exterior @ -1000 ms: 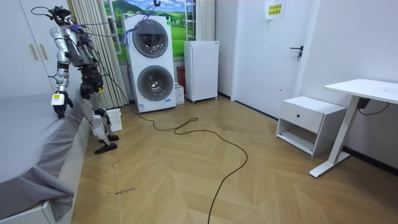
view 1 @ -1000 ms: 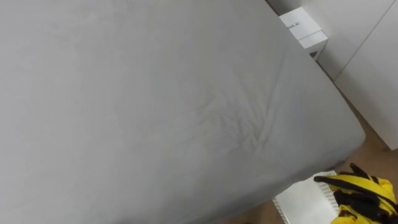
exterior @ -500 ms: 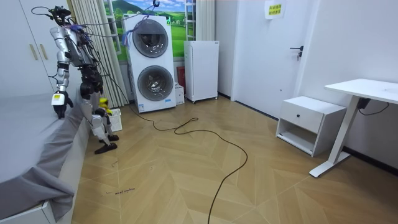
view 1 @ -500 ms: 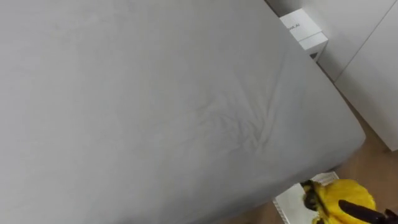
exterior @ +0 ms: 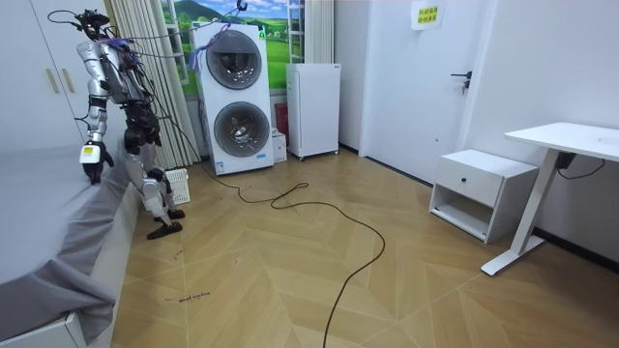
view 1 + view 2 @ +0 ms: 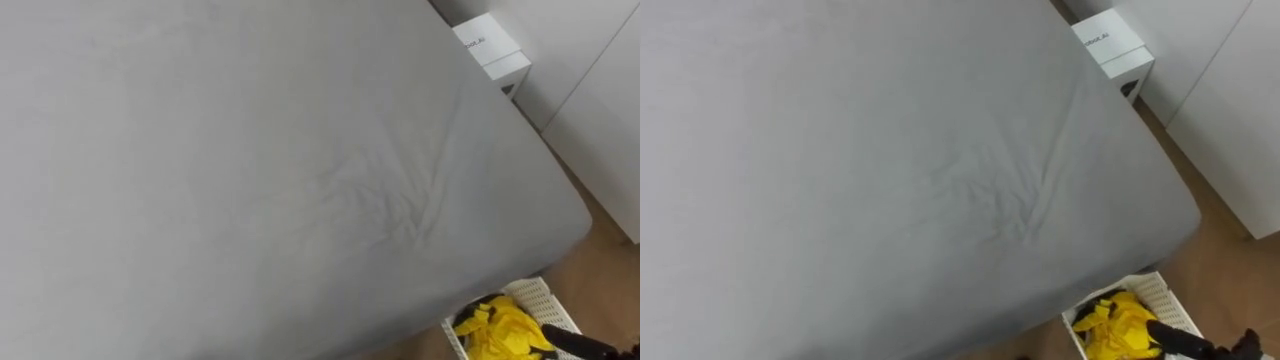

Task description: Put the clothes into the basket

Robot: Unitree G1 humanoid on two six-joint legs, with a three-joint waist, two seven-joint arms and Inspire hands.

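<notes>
A yellow garment (image 6: 500, 328) lies bunched inside the white slatted basket (image 6: 547, 297), which stands on the floor just past the bed's near corner. My right hand (image 6: 1200, 346) reaches in from the lower right, its dark fingers stretched out beside the garment and apart from it, holding nothing. In the room view I stand at the bed's corner beside the basket (image 5: 177, 184), with my left hand (image 5: 90, 164) hanging over the bed's edge. The grey bed sheet (image 6: 250, 170) is bare, with a few creases.
A white box (image 6: 490, 50) stands by the bed's right edge, and white cupboard doors (image 6: 600, 100) run along the right. The room view has stacked washing machines (image 5: 235, 97) behind me and a dark cable (image 5: 329, 222) on the wood floor.
The yellow garment left my right hand and dropped into the basket. The hand's fingers went from curled round the cloth to stretched out.
</notes>
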